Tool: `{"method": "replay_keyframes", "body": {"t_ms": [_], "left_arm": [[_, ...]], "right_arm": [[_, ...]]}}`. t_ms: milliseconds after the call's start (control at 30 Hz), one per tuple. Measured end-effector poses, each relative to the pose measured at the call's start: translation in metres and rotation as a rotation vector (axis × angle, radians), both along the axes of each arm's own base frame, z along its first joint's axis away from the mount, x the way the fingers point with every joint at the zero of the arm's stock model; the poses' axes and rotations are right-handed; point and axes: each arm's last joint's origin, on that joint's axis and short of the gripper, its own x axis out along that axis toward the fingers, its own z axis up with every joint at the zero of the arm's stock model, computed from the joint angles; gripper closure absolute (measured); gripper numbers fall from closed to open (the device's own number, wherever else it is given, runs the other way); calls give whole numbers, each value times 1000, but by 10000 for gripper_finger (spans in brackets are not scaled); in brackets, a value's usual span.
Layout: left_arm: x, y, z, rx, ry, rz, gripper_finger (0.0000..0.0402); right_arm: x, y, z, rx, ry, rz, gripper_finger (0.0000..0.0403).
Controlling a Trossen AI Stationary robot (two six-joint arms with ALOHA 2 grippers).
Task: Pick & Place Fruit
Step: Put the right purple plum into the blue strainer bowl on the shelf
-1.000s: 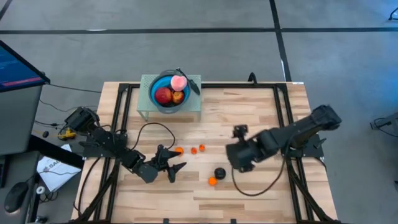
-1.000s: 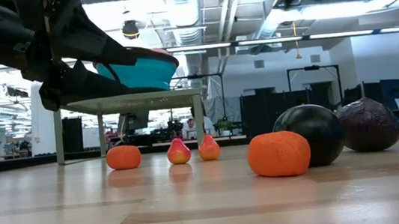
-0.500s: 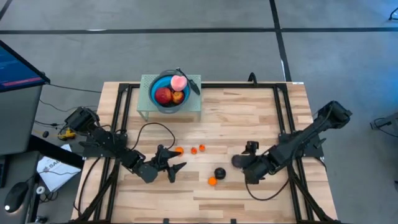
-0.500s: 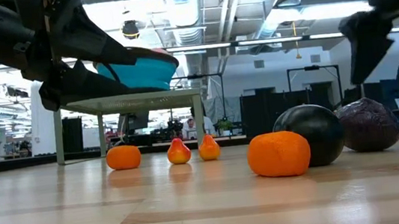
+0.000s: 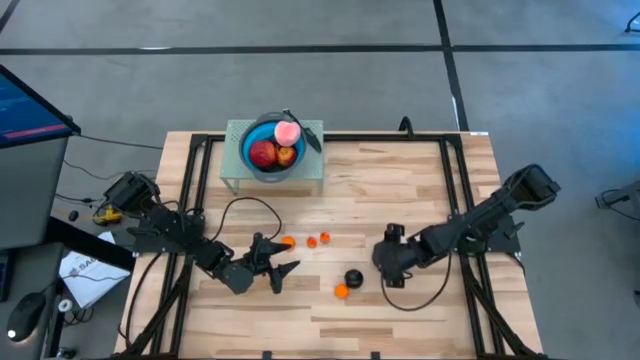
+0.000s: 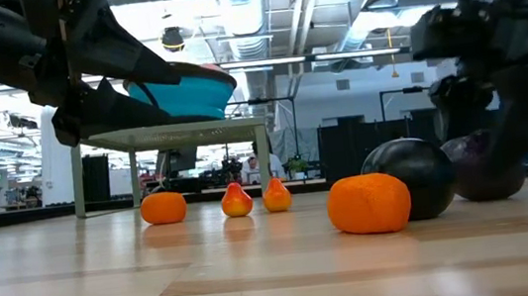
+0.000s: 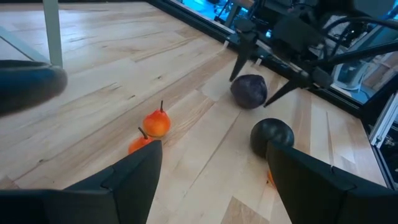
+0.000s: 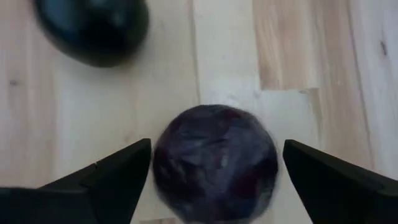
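Observation:
My right gripper is open and low over the table's near right middle. Its fingers stand on either side of a dark purple plum, also seen as the plum, with small gaps and no touch. A black plum and an orange lie just left of it. Three tiny orange fruits lie on the wood near my left gripper, which is open and touches nothing. The blue bowl holds a red apple and a pink peach.
The bowl stands on a pale green raised stand at the far left of the wooden table. A black cable loops over the wood by the left arm. Black frame rails run along both sides. Bare wood lies in the far middle.
My right gripper has moved toward the near edge and come down to the table, ending with its open fingers around the purple plum. The left arm and all the fruit have stayed where they were.

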Motion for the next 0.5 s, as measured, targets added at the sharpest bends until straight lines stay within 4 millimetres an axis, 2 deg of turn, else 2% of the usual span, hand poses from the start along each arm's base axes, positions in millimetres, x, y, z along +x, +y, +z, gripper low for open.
{"method": "replay_keyframes", "body": {"t_ms": [167,333,400,500], "left_arm": [[0,0,0,0,0,0,117],[1,-2,3,43,-2,-31,117],[4,-6,10,88,-24,-93,117],[15,-19,33,208,-70,-211,117]], "right_arm": [[-1,-8,-6,30,17,-10,101],[0,-9,-2,74,-12,-11,113],[4,-7,5,130,-83,12,114],[8,-3,16,265,-250,81,114]]}}
